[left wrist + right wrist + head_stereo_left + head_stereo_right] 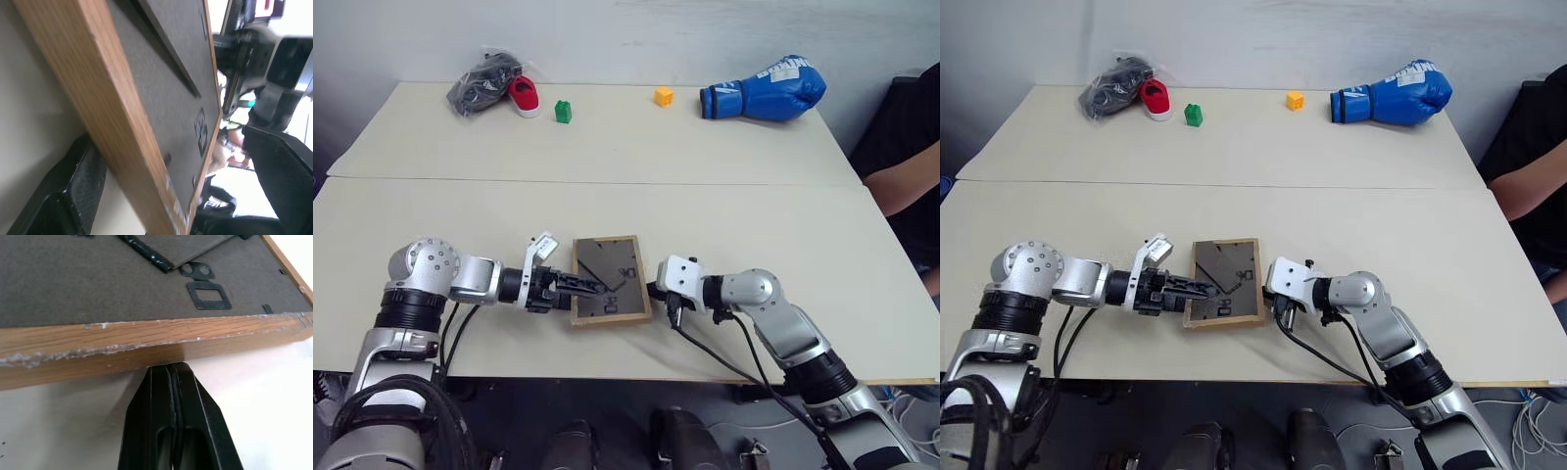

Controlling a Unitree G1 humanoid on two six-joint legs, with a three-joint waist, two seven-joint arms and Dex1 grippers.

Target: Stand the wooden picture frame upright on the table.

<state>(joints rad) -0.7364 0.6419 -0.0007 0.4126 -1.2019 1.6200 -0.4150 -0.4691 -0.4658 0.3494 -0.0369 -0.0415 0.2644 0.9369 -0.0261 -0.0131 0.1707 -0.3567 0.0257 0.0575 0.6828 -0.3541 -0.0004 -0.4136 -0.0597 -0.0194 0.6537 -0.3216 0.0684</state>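
Wooden picture frame [610, 280] lying back-up near the counter's [607, 147] near edge, left tool [590, 287] spread wide across its left edge, right tool [171, 369] clenched empty, tips touching its right edge.

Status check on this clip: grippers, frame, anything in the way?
Left gripper open, fingers straddling the wooden picture frame's left edge. Right gripper shut, tips against its right edge. Frame back-up on the table, not yet upright. Nothing in the way.
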